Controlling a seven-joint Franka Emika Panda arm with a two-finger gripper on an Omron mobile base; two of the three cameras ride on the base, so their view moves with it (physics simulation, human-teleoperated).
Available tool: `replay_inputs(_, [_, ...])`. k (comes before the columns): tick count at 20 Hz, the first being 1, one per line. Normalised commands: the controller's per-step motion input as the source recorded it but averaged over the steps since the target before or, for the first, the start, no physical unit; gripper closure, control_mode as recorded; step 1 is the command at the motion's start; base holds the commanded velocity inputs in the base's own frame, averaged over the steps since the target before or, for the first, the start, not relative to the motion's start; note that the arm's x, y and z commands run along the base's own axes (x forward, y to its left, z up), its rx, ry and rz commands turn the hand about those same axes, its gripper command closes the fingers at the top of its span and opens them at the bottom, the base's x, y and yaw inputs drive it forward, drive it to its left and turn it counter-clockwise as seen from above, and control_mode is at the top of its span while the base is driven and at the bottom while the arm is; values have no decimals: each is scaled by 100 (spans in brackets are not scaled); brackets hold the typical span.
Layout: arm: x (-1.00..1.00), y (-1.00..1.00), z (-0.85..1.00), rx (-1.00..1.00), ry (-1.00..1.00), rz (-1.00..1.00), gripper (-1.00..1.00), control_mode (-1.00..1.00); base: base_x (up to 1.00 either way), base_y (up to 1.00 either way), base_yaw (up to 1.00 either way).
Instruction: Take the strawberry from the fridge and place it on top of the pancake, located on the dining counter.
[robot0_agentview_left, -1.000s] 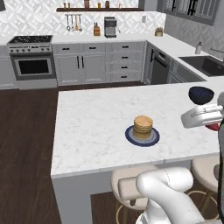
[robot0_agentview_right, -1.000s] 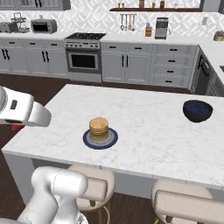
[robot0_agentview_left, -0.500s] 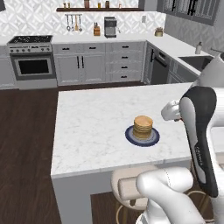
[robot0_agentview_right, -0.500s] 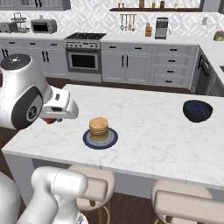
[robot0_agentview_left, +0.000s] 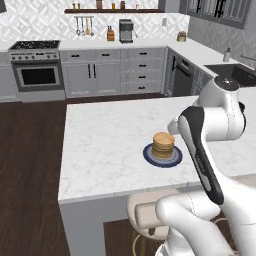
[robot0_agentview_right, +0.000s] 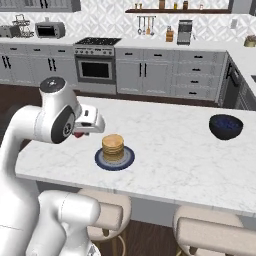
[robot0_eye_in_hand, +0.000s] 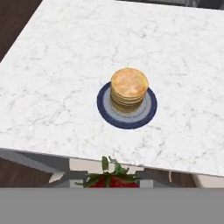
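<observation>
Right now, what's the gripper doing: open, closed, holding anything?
Gripper: closed on the strawberry, its green leaves and red top showing between the fingers, held above the near edge of the dining counter, short of the pancake.

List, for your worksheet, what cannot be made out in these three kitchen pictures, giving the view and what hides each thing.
- Strawberry, hand view: just its leafy top and a red sliver show; the gripper's grey band hides the rest.
- Finger tips gripping it: hidden in the left base view behind the robot's own arm.
- Strawberry, right base view: mostly covered by the white gripper.
- Dark bowl: its contents cannot be made out.
- Pancake stack: layers too fine to count.
</observation>
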Motion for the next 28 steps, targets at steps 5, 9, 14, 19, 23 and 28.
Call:
replay_inputs(5, [100, -26, -10, 0, 8, 0, 100, -100, 0, 0, 0])
replay_inputs(9, [83, -23, -30, 0, 0, 0, 100, -100, 0, 0, 0])
replay_inputs(14, [70, -1, -46, 0, 0, 0, 100, -100, 0, 0, 0])
replay_inputs(19, [18, 0, -35, 0, 0, 0, 100, -100, 0, 0, 0])
replay_inputs(23, [0, 0, -26, 0, 0, 0, 100, -100, 0, 0, 0])
replay_inputs(28, [39, 0, -25, 0, 0, -1, 100, -100, 0, 0, 0])
